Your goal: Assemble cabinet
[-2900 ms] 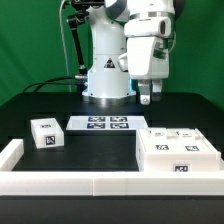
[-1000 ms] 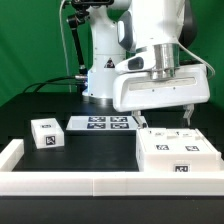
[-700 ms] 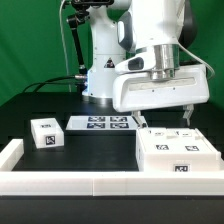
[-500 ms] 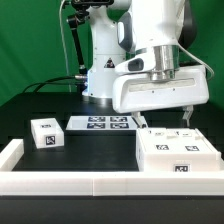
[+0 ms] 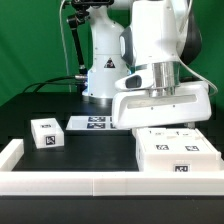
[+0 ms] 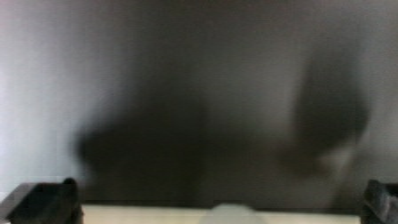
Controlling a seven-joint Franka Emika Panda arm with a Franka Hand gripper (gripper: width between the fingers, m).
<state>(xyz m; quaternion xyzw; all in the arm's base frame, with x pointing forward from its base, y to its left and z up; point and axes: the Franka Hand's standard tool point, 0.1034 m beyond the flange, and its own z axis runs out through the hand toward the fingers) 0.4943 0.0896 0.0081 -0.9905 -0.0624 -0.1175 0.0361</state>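
Note:
The cabinet (image 5: 178, 153), a large white box-shaped body with black-and-white tags on top, lies at the exterior view's right near the front. My gripper's fingers are down at either side of its far end, with the wide white hand turned sideways over it. In the wrist view the gripper (image 6: 214, 205) is open wide. Its dark fingertips (image 6: 43, 202) stand at the two sides of the picture. A blurred white surface (image 6: 160, 215), seemingly the cabinet's top edge, lies between them.
A small white tagged box (image 5: 45, 133) sits at the exterior view's left. The marker board (image 5: 92, 123) lies behind it, partly hidden by the hand. A low white border rail (image 5: 60, 183) runs along the front. The robot base (image 5: 105, 75) stands at the back.
The hand has turned sideways and come down from mid-air with its fingers at either side of the cabinet's far end, dropping a little more in the last half second. The parts on the table have not moved.

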